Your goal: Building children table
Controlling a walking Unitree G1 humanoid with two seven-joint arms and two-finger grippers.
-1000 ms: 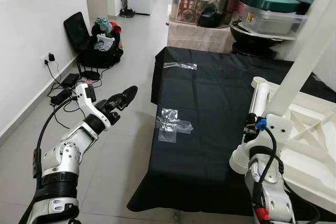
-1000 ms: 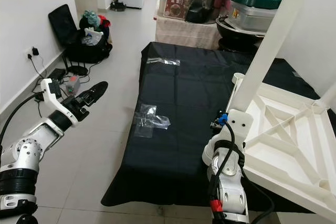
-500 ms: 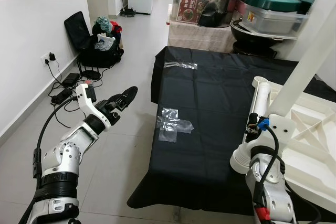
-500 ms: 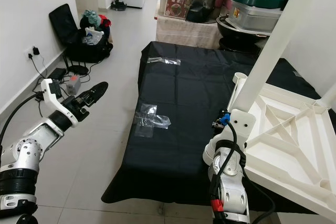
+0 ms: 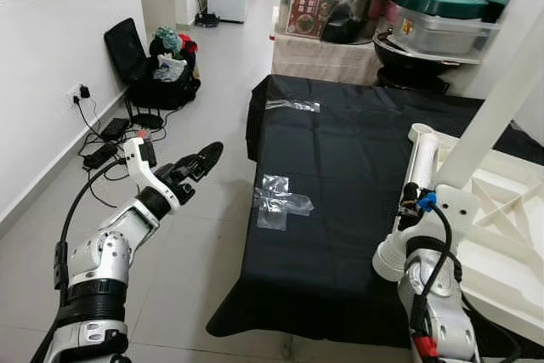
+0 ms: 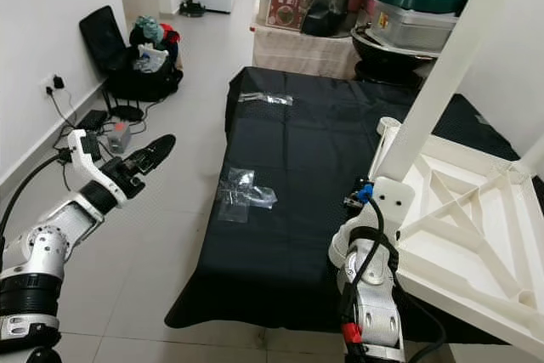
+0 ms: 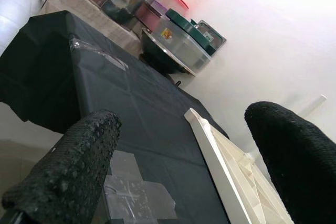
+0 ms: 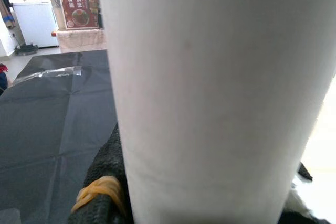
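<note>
Right hand [image 6: 367, 195] is clamping the upright white table leg [image 6: 435, 74], which is rising from the upturned tabletop [image 6: 463, 235] just beside it. Left hand [image 5: 197, 161], fingers apart, is hovering well off. Risk: leg tilting, missing its socket, tabletop sliding on black cloth [image 5: 340, 176].

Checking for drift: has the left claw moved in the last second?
No. The left claw holds the same spot over the floor beside the black cloth.
</note>
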